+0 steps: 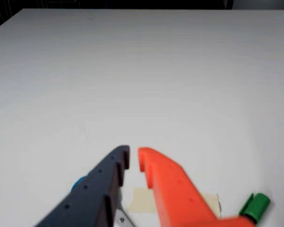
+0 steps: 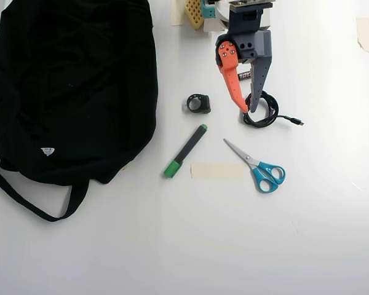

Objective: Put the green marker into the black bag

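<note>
The green marker (image 2: 186, 150) lies slanted on the white table in the overhead view, its green cap toward the lower left, just right of the black bag (image 2: 67, 86). The bag fills the upper left, with a white label and a long strap. My gripper (image 2: 249, 110), one finger orange and one dark, hangs above and to the right of the marker, over a coiled cable, its tips almost touching with nothing between them. In the wrist view the gripper (image 1: 134, 158) points over bare table, and the green marker's cap (image 1: 255, 206) shows at the bottom right, with the tape and parts of the scissors to its left.
Teal-handled scissors (image 2: 258, 166) lie right of the marker and a strip of beige tape (image 2: 216, 171) lies between them. A coiled black cable (image 2: 261, 110) sits under the fingertips. A small black ring-shaped part (image 2: 198, 103) lies above the marker.
</note>
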